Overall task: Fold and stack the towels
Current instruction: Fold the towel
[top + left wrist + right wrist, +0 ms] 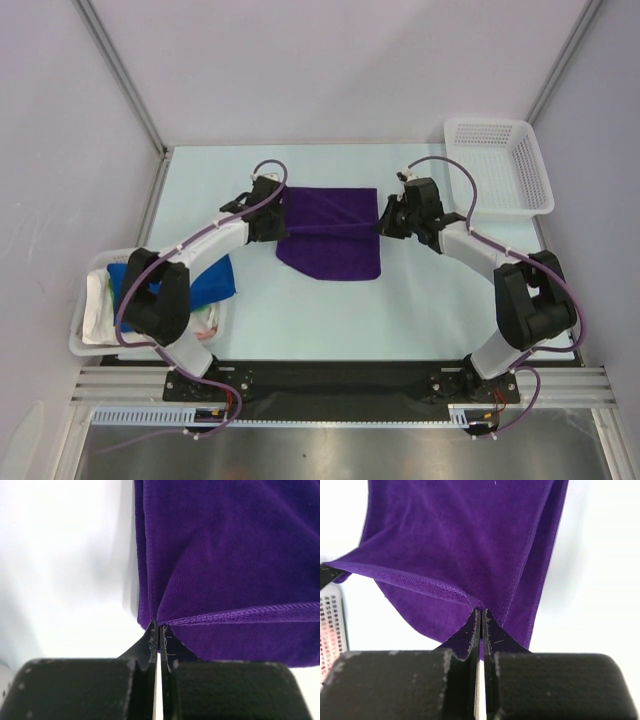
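A purple towel [330, 235] lies partly on the table's middle, its far edge lifted and held taut between both grippers. My left gripper [281, 228] is shut on the towel's left edge; in the left wrist view the fingertips [159, 626] pinch the hemmed corner of the purple towel [225, 555]. My right gripper [381, 224] is shut on the right edge, and in the right wrist view its tips [480, 611] clamp the purple towel [465, 545] at the hem. A royal blue towel [212, 283] and a white one [100, 305] sit in the left basket.
A white mesh basket [82, 335] at the near left holds the other towels, partly hidden by my left arm. Another white mesh basket [500, 165] stands at the far right. Grey walls close in the table's back and sides.
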{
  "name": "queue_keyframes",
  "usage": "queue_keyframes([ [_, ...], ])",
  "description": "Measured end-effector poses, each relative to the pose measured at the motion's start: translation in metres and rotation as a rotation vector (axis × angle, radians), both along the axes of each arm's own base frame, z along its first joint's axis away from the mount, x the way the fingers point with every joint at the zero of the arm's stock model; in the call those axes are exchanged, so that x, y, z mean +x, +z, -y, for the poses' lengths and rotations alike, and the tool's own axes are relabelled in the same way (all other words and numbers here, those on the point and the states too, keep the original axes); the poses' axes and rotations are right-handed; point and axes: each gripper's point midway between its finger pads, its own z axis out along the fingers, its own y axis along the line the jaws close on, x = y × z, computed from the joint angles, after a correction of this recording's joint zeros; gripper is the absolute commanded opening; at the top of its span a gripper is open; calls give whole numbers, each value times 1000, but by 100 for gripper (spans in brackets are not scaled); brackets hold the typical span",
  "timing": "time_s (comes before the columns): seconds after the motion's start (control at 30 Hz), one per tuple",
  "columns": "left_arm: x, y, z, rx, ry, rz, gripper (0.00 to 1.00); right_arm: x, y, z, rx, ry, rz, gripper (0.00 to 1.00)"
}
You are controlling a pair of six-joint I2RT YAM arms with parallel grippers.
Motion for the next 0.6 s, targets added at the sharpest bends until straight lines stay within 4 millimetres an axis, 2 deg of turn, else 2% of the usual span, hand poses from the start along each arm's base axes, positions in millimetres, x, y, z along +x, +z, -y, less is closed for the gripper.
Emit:
queue_keyframes([
  [0.33, -26, 8, -3, -27, 0, 19, 0, -24, -6, 3, -25, 11, -10, 0],
  [0.6, -37, -3, -2, -31, -12, 0, 0, -36, -13, 7, -40, 9, -22, 0],
])
